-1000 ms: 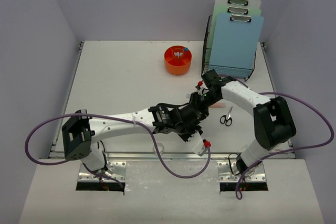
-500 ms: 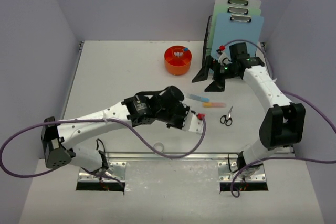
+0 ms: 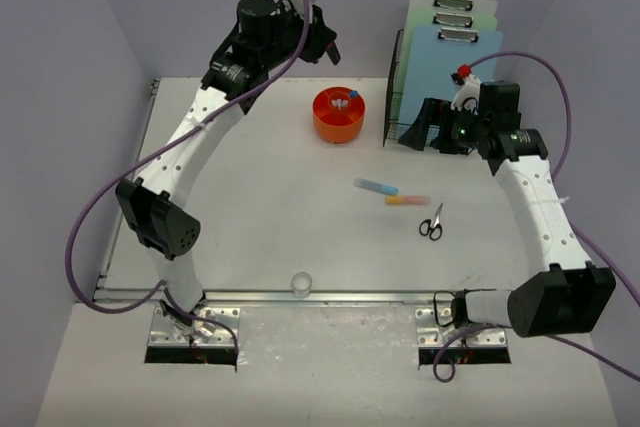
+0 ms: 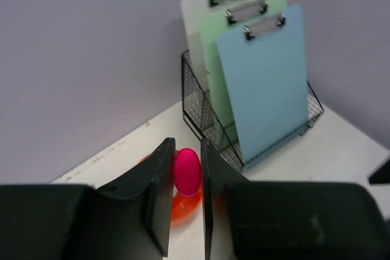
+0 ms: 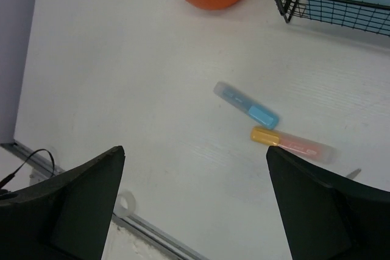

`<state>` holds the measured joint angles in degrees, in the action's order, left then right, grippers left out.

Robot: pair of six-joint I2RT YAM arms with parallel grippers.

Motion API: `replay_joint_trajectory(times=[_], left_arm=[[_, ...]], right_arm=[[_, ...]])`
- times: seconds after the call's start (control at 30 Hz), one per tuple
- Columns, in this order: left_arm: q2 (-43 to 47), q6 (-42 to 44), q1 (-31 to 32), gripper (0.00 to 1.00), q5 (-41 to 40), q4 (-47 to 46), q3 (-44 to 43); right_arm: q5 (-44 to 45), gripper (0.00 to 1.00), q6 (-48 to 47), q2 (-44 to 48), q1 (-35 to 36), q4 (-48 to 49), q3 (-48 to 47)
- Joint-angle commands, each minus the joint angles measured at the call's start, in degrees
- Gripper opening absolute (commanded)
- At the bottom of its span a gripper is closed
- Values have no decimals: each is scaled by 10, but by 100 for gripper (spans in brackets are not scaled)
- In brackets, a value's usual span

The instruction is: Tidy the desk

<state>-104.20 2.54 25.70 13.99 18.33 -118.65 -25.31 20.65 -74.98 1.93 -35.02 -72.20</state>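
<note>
Worktop [image 3: 230,177]: white and flat, walled in pale lavender, with a metal rail at the near edge. It fills the middle of the top view, with both arm bases at the rail.
Filed: three clipboards [image 4: 262,83] (white, green, blue) stand upright in the black wire rack [image 4: 195,98] at the far right corner.
Orange tub [image 3: 339,114]: round and divided, at far centre, near the rack's left side. It holds small bits, too small to name.
Loose: a blue highlighter [image 5: 247,106] and an orange highlighter [image 5: 291,140] lie right of centre, their ends just beside each other. The scissors [image 3: 431,222] lie near them, toward the rail, and a small clear ring [image 3: 300,282] sits by the rail.
Left arm [image 3: 200,122]: raised high over the far edge. Its jaws pinch a pink egg-shaped piece [image 4: 187,172] (possibly an eraser; the view does not settle it).
Right arm [image 3: 540,197]: reaches toward the rack's front. Its jaws are spread wide and hold nothing.
Progress: judged partway. The clipboards are stowed and the pink piece looks bound for the tub below it. Both highlighters, the scissors and the ring are not yet put away.
Left wrist view only: shows the pinched pink piece, which cannot be made out from above.
Right wrist view only: shows the highlighters' clear caps.
Top view only: shows the scissors whole and both arms' reach.
</note>
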Motion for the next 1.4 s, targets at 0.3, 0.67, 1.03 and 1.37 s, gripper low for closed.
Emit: replay_joint_trajectory(times=[0.3,0.67,1.03,1.37], left_arm=[[-128,-4,-59,0,-16,-347,52],[-237,-16,-64,0,42,-359,35],[-281,-9,-64,0,72,-345,59],[-304,13,-65,0,69,-343,71]], right_arm=[[82,99,-43,60,-4,67,82],[89,99,-47,53,-4,59,83],[81,99,-58,48,-4,60,92],[34,99,-81,45,-4,46,73]])
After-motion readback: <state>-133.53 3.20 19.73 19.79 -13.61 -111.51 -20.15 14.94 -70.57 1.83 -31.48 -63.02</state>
